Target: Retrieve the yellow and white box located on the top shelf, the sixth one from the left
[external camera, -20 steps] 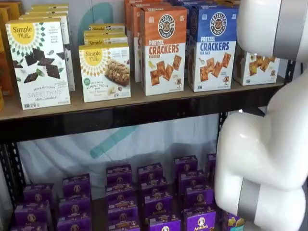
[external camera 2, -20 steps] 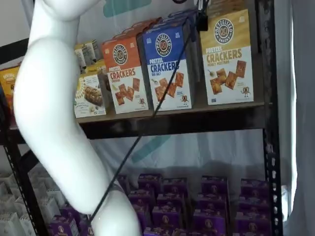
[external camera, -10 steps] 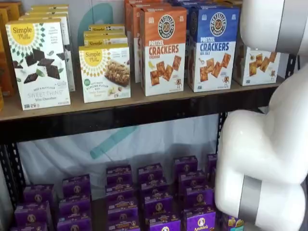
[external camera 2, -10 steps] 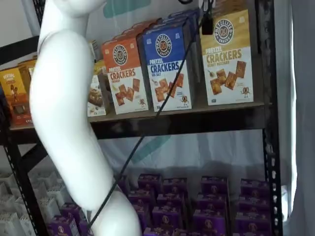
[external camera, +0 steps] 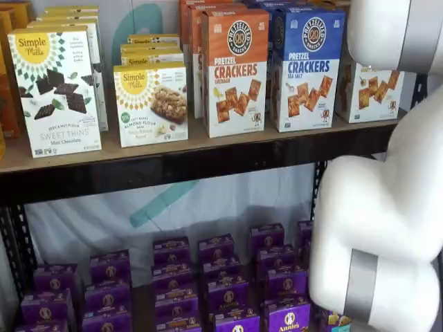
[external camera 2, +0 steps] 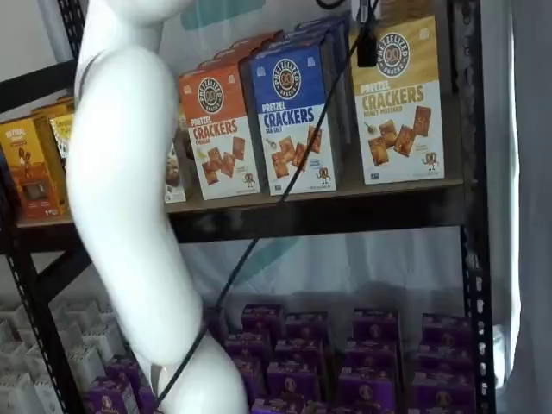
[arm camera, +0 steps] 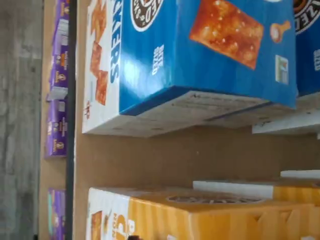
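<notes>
target: yellow and white box (external camera 2: 398, 99) stands upright at the far end of the top shelf (external camera 2: 328, 211), just beside the blue-topped cracker box (external camera 2: 291, 116); orange-topped cracker box (external camera 2: 217, 129) next along.
wrist view: looks into the gap between blue box and yellow box, bare board between them.
gripper: fingers not seen in either shelf view; only a dark piece with the cable (external camera 2: 259, 237) at the upper edge, too unclear to call. Judged released, jaws wide, nothing held.
arm: white arm (external camera 2: 129, 216) fills much of both shelf views.
risk: fingers could catch the blue box instead, boxes sit close, a nudge might tip either one.
risk 2: cable hangs across the blue box front, could snag on pullout.
hidden: arm covers most of the target in one shelf view (external camera: 370, 93); box top cropped; boxes behind the front row unclear.
</notes>
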Controlling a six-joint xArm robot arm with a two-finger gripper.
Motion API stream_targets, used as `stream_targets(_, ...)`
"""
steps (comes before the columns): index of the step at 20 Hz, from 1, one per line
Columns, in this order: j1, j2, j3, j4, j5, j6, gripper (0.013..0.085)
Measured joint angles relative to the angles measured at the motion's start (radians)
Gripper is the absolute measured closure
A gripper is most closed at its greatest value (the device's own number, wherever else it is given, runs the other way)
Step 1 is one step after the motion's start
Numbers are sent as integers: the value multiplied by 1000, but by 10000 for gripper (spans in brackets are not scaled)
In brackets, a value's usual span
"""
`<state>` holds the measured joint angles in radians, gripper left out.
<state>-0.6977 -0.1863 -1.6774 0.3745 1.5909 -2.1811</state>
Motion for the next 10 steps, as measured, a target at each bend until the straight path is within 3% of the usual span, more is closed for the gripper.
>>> stream_targets(10,45,126,-201,-134,185,38,130)
